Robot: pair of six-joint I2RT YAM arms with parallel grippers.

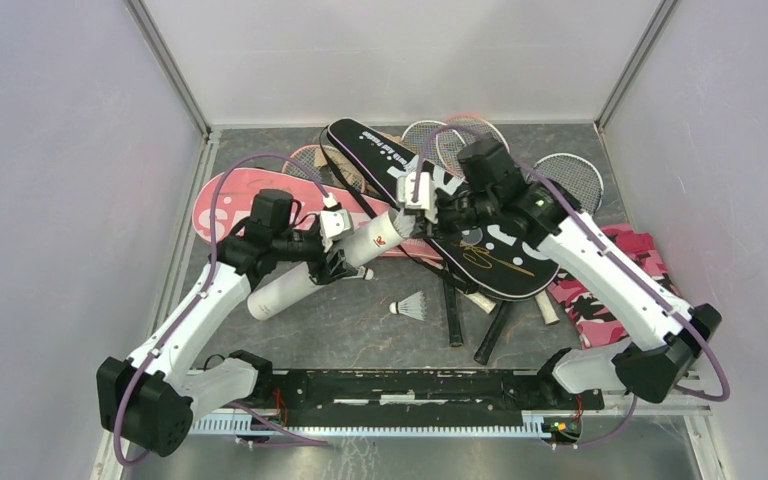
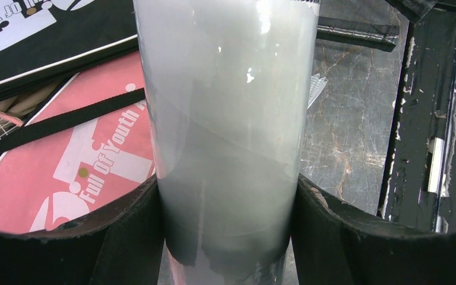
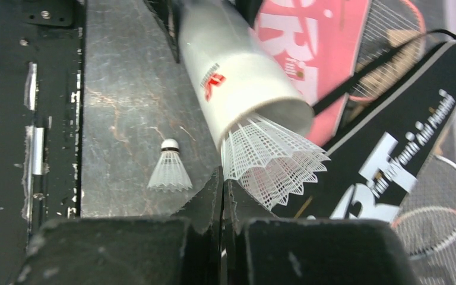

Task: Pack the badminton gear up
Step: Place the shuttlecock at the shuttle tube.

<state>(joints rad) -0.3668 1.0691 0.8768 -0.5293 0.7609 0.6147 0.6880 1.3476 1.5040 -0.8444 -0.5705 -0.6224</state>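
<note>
My left gripper [image 1: 336,256] is shut round the long white tube [image 1: 305,278], which lies slanted with its open end up and to the right. In the left wrist view the tube [image 2: 225,119] fills the gap between both fingers [image 2: 124,237]. My right gripper [image 1: 415,222] is at the tube's mouth. In the right wrist view its jaws [image 3: 222,178] are shut on the skirt edge of a white shuttlecock [image 3: 273,157] that sticks halfway out of the tube [image 3: 237,77]. A second shuttlecock [image 1: 412,306] lies loose on the table.
A black "SPORT" cover [image 1: 500,260] lies under my right arm and a pink one [image 1: 222,205] at the left. Several rackets [image 1: 570,175] lie at the back, with handles [image 1: 495,330] pointing forward. A pink camouflage cloth [image 1: 610,290] lies at the right. A black rail [image 1: 410,385] runs along the near edge.
</note>
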